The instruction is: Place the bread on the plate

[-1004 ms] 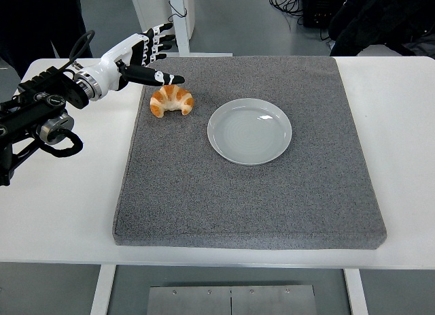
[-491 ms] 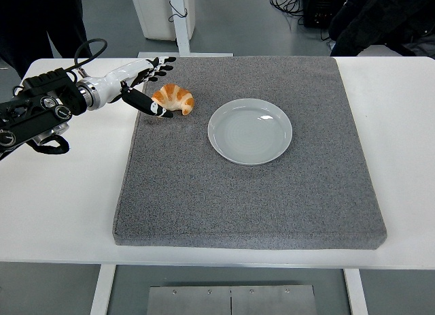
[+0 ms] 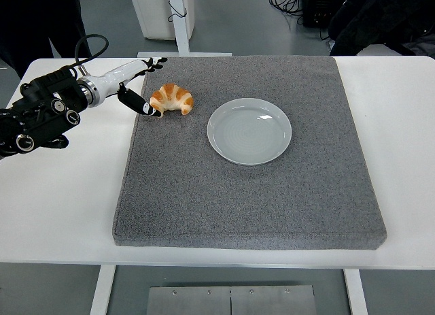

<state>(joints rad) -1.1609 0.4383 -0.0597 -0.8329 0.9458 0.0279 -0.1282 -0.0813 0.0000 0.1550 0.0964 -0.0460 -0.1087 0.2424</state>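
The left hand [image 3: 139,87], fingers apart and holding nothing, sits just beside the croissant [image 3: 172,99] at its nine o'clock; the plate [image 3: 249,130] lies at the croissant's four o'clock.

The scene was bright and evenly lit from overhead, with soft, diffuse light and no hard shadows. The white table [image 3: 61,206] came close to overexposed, its surface nearly featureless. The plate [image 3: 249,131] carried pale reflections across its glazed well and rim. The grey mat [image 3: 258,206] threw a thin dark shadow along its near edge. The croissant [image 3: 172,98] cast only a faint shadow beneath it. Focus was sharp throughout, the mat's grain crisp, and straight edges showed little distortion.
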